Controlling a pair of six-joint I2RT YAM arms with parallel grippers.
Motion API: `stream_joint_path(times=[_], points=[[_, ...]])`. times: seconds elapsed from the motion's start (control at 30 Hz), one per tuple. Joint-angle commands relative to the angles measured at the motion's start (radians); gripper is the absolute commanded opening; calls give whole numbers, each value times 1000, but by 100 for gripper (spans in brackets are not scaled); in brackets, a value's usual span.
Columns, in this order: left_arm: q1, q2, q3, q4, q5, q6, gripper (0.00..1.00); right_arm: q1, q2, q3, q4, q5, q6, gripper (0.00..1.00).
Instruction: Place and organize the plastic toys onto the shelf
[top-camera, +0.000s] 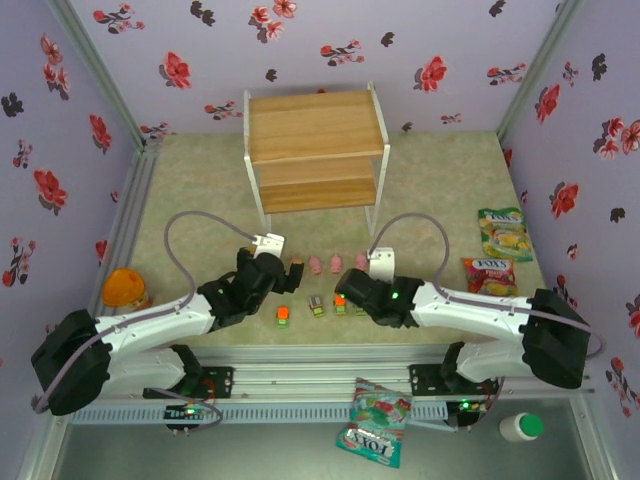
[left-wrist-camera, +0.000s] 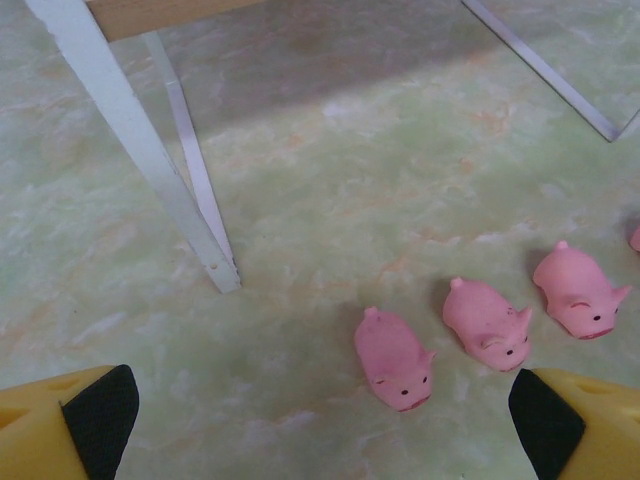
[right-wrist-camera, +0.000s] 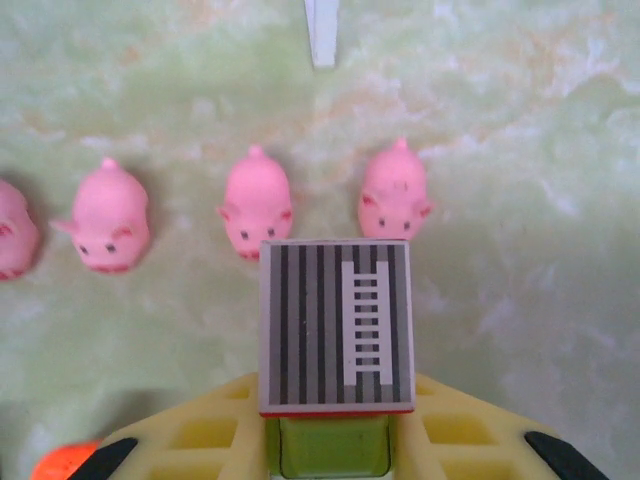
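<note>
The shelf (top-camera: 315, 150), two wooden boards on thin white legs, stands at the back centre; one of its legs (left-wrist-camera: 150, 160) rises close in the left wrist view. A row of pink pig toys (top-camera: 337, 263) lies in front of it. My right gripper (right-wrist-camera: 333, 440) is shut on a blocky toy (right-wrist-camera: 335, 325) with a grey striped top and green base, just short of three pigs (right-wrist-camera: 257, 200). My left gripper (left-wrist-camera: 320, 440) is open above the floor, with the nearest pig (left-wrist-camera: 393, 358) just ahead of its fingers. Other blocky toys (top-camera: 282, 316) (top-camera: 317, 306) lie between the arms.
Snack bags lie at the right (top-camera: 503, 232) (top-camera: 490, 275) and on the front rail (top-camera: 375, 422). An orange object (top-camera: 125, 288) sits at the left wall, a white bottle with a green cap (top-camera: 522, 427) at the front right. Flowered walls close in three sides.
</note>
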Motion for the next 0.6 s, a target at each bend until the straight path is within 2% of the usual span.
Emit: stream_joint_path(times=[0.0,0.57], points=[[-4,23,34,6,19,21,100,-40,-11,70,-20,44,-120,26],[-3,71,59,0,52,25,100,-210,119,346,105,20,-402,25]])
